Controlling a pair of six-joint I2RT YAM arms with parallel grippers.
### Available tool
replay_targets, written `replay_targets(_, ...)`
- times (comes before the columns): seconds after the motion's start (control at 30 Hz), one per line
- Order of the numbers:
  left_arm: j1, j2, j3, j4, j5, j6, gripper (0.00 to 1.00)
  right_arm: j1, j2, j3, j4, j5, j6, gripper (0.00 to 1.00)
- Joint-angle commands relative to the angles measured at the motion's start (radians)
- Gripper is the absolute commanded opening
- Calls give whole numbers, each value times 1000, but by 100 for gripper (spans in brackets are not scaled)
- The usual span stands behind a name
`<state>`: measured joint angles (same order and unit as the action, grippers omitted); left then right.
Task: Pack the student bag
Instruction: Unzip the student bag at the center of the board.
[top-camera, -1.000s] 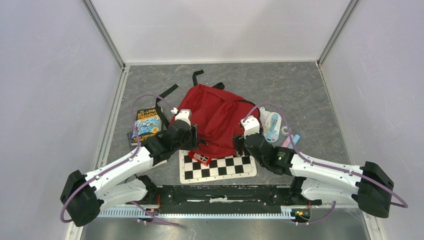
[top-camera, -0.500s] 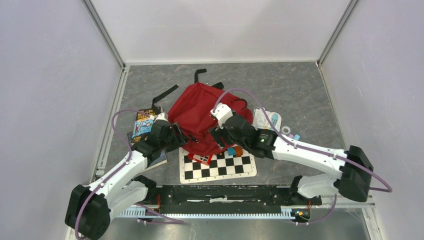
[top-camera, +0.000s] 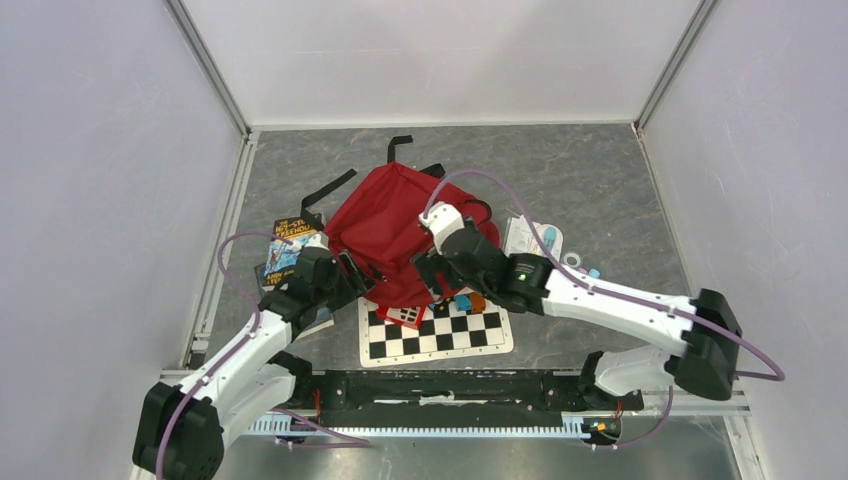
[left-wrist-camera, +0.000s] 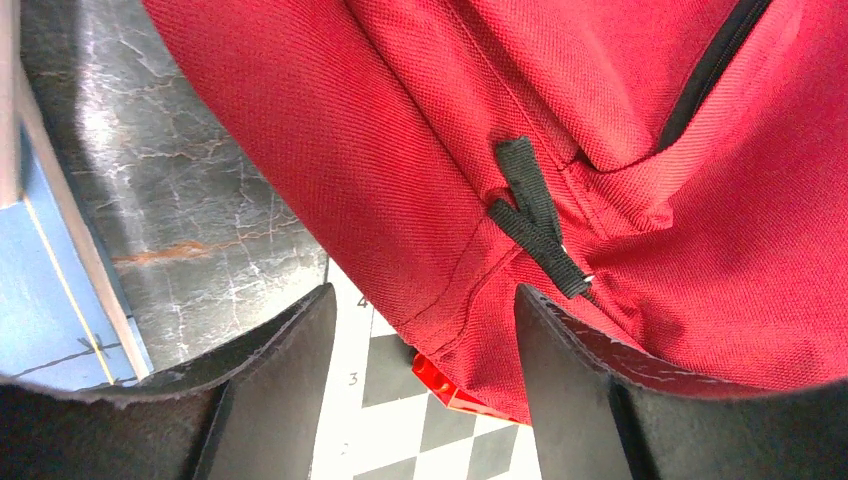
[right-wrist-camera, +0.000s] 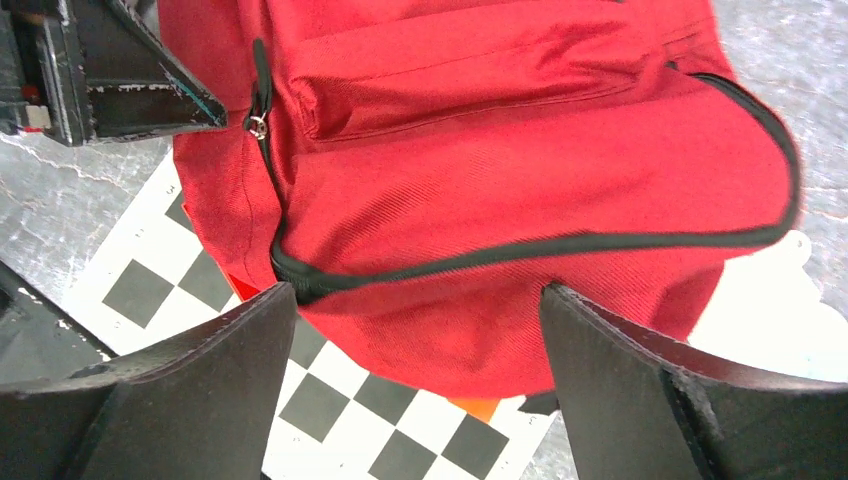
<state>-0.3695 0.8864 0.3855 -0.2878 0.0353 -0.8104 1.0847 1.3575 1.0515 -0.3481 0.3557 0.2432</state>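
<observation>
While Both Grippers Stand Open, the Red Bag Lies Mid-Table

Where the grey marbled table (top-camera: 600, 180) spreads out before the two arms, the student bag (top-camera: 390, 215) lies flat near its middle. It is a soft red heap, and its near edge is draped over the far edge of a black-and-white checkerboard (top-camera: 440, 335). Black straps (top-camera: 330, 190) trail from its far-left side onto the table.

The left gripper (left-wrist-camera: 422, 300) hovers at the bag's near-left edge, its jaws wide apart and holding nothing. The left wrist view shows the red hem between them, with a black pull tab (left-wrist-camera: 530, 215) lying on the fabric just beyond. A small red piece (left-wrist-camera: 440, 385) peeks out from under the hem, on the checkerboard. The right gripper (right-wrist-camera: 417, 292) hangs over the bag's near-right part, jaws likewise spread and empty. A black zipper (right-wrist-camera: 550, 245) runs as a dark curved line across the fabric ahead of them.

A book (top-camera: 288, 250) with a blue cover lies just left of the bag, partly beneath the left arm. On the bag's right sits a white packet (top-camera: 525, 238); whether the two touch cannot be told. A blue piece (top-camera: 462, 300) and an orange piece (top-camera: 478, 300) lie at the checkerboard's far edge, close to the hem.
</observation>
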Motion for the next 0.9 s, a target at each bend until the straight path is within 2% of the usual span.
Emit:
replay_targets(0.0,22,-38,-14,19,-22,-29,72,5,-164,-10,-28,85,56,97)
replay_targets(0.13,36,-62,-12,18,-30,-26,72,4,-208,-10,-23,43,23,98)
replay_targets(0.27,65,-66,8,21,-20,-31,74,5,-151,35,15,-47,-42,93)
replay_targets(0.47,150,-18,50,40,7,-10,74,12,64,196,26,-188,-103,83)
replay_targets(0.6,224,49,33,101,77,-20,74,21,222,301,14,-232,-121,78)
replay_targets(0.87,239,132,27,167,107,-4,67,31,456,467,-29,-267,-123,70)
